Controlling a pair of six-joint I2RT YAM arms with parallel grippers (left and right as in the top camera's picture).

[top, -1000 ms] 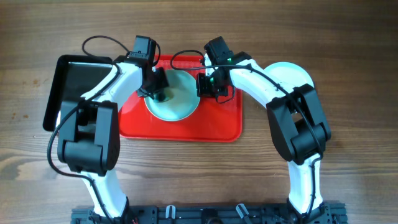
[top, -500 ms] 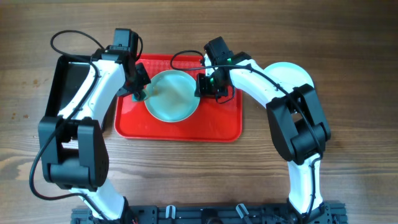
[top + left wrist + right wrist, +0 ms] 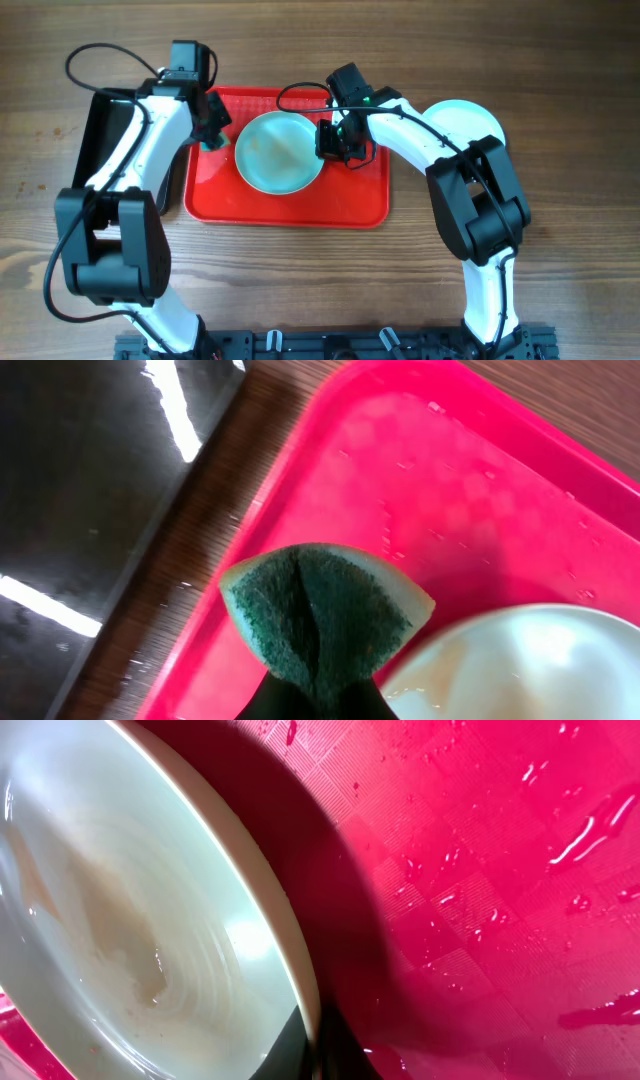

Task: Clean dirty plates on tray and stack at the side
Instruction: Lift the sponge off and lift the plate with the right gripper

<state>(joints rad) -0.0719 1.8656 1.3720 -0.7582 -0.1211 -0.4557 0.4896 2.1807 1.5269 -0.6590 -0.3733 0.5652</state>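
Overhead: the tray lies at the middle of the table, long side across. One plate sits in its far half, upright, left of the tray's centre.

Right pincer: at the plate's right edge, clamped narrow on the rim. In the right wrist view the rim runs down between the dark fingertips at the bottom of the frame, so the right pincer holds the plate. A faint brownish film shows in the plate's well. Water beads on the ribbed tray beside it.

Left pincer: over the tray's far left corner, clear of the plate, closed on a sponge. In the left wrist view the left pincer pinches the sponge folded, green scouring face outward, pale backing at its edges. It hangs above the tray rim; the plate edge is at lower right.

Black tray: on the table just left of the tray, a strip of wood between them.

Side plate: on the table right of the tray, partly hidden by the right arm; cannot tell whether it is one or a stack.
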